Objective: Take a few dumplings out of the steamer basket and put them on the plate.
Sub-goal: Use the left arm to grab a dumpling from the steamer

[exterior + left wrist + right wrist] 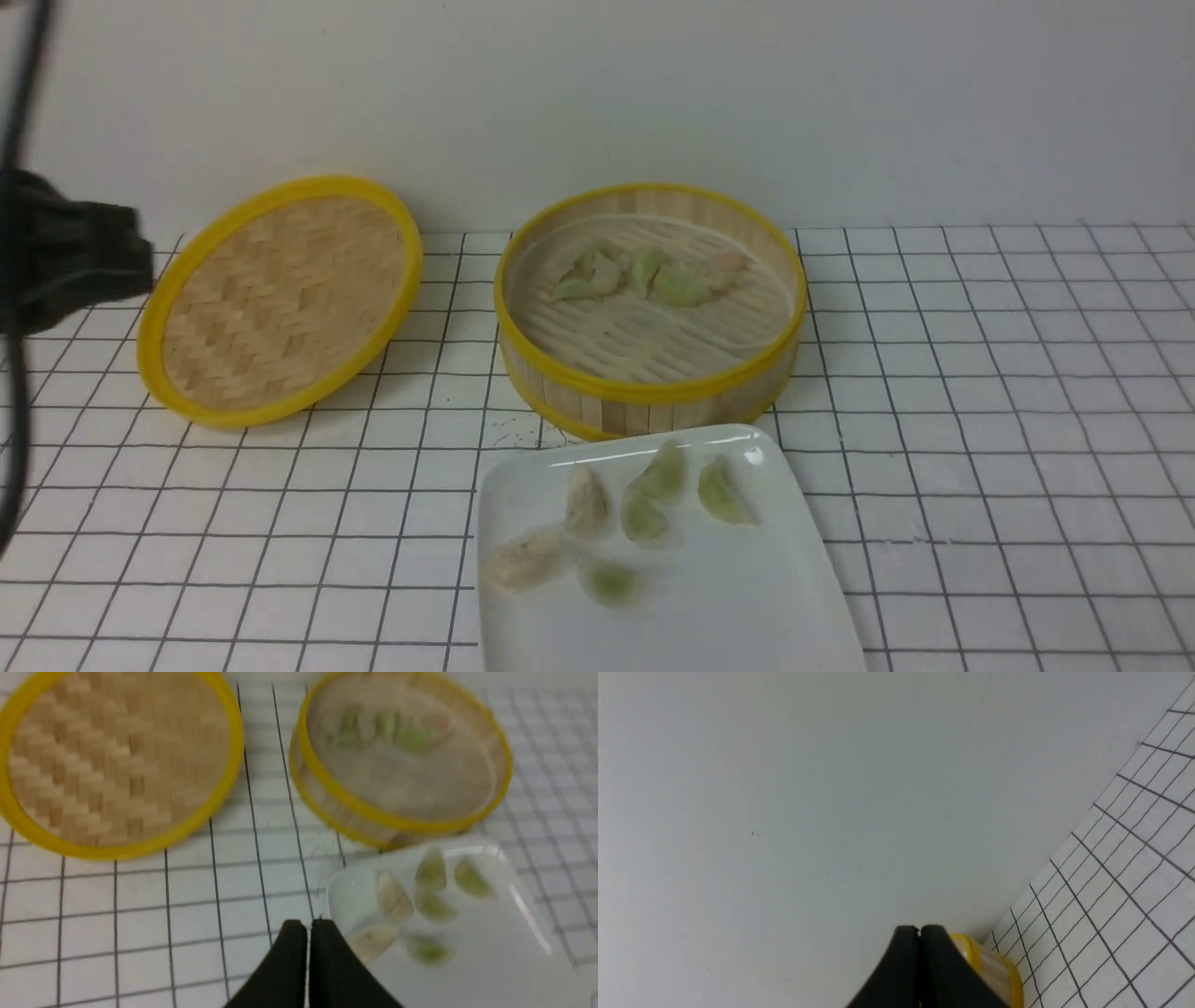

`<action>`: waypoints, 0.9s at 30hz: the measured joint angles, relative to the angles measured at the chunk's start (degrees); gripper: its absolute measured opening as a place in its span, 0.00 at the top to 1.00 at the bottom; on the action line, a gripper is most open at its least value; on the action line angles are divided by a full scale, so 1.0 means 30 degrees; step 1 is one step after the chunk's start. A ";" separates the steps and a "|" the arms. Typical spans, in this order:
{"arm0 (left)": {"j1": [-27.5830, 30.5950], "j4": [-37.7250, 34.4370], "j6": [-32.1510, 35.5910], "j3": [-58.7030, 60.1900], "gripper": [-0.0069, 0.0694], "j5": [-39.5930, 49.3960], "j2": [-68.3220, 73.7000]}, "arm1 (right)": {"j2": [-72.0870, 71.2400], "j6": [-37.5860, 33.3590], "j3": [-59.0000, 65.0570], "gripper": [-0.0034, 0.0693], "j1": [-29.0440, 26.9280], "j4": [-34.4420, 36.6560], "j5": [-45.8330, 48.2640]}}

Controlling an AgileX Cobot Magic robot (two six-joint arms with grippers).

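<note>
The left claw [308, 927] has its fingers pressed together with nothing between them, hanging over a white tabletop [980, 420] ruled in a dark grid; the plate [467, 970] lies just beside its tips, carrying six dumplings [395, 900], green and beige; just beyond the plate stands the steamer basket [373, 816], with more of them bunched near its far wall; the woven lid [117, 760] sits ahead, apart from the basket; the right claw [920, 931], likewise closed and empty, faces a plain pale wall [784, 788], the basket's yellow rim just past its tips.
</note>
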 joint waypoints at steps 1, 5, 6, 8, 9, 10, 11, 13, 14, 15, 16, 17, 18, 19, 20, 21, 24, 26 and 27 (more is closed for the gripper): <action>-0.0173 -0.0044 0.0980 -0.1067 0.92 0.0761 0.1665 | 0.0000 -0.0168 -0.0068 0.97 0.0000 -0.0021 0.0559; -0.1491 0.0235 0.2782 -0.5348 0.92 0.2767 0.6818 | 0.1767 -0.1929 -0.2965 0.97 0.0000 -0.1859 0.6511; -0.2113 0.0509 0.3014 -0.7185 0.92 0.3390 0.8336 | 0.3242 -0.2608 -0.4845 0.97 0.0000 -0.2882 0.8681; -0.2815 0.0872 0.3119 -0.8810 0.92 0.3864 0.9996 | 0.5670 -0.3039 -0.6956 0.97 0.0000 -0.4264 1.1197; -0.2979 0.1024 0.3143 -0.9515 0.92 0.3922 1.0395 | 0.5969 -0.3118 -0.7506 0.97 0.0000 -0.4660 1.1867; -0.3383 0.1266 0.3167 -1.0673 0.92 0.3999 1.1383 | 0.7511 -0.3242 -0.8921 0.97 0.0000 -0.5647 1.3580; -0.3673 0.1409 0.3187 -1.1354 0.92 0.4028 1.2145 | 0.8776 -0.3295 -1.0065 0.97 0.0000 -0.6460 1.4996; -0.4337 0.1977 0.3252 -1.3902 0.92 0.4054 1.4259 | 1.2444 -0.3379 -1.3045 0.97 0.0000 -0.8834 1.9112; -0.4536 0.2152 0.3252 -1.4954 0.92 0.4080 1.5128 | 1.3835 -0.3401 -1.4262 0.97 0.0000 -0.9741 2.0532; -0.4674 0.2289 0.3252 -1.6011 0.92 0.4074 1.5843 | 1.4866 -0.3444 -1.5398 0.97 0.0000 -1.0413 2.1436; -0.4825 0.2357 0.3275 -1.6855 0.92 0.4074 1.6736 | 1.6026 -0.3462 -1.6409 0.97 0.0000 -1.1147 2.2212; -0.4937 0.2375 0.3299 -1.8082 0.92 0.4074 1.7628 | 1.7258 -0.3462 -1.7285 0.97 0.0000 -1.1850 2.2676; -0.5038 0.2421 0.3297 -1.9066 0.92 0.4096 1.8499 | 1.7935 -0.3487 -1.8030 0.97 0.0000 -1.2202 2.2803; -0.5094 0.2421 0.3317 -1.9448 0.92 0.4096 1.9023 | 1.8232 -0.3483 -1.8030 0.97 0.0000 -1.2276 2.2827; -0.5176 0.2421 0.3463 -2.0874 0.92 0.4115 2.0355 | 1.9216 -0.3500 -1.9042 0.97 0.0000 -1.2648 2.2873; -0.5196 0.2421 0.3506 -2.1509 0.92 0.4115 2.0993 | 1.9476 -0.3500 -1.9303 0.97 0.0000 -1.2645 2.2873; -0.5212 0.2420 0.3631 -2.3257 0.91 0.4152 2.3025 | 1.9753 -0.3503 -1.9451 0.97 0.0000 -1.2625 2.3032; -0.5212 0.2477 0.3954 -2.4167 0.89 0.4200 2.3960 | 1.9753 -0.3503 -1.9469 0.97 0.0000 -1.2625 2.3181; -0.5212 0.2516 0.3999 -2.4327 0.89 0.4225 2.4057 | 1.9753 -0.3503 -1.9482 0.97 0.0000 -1.2625 2.3201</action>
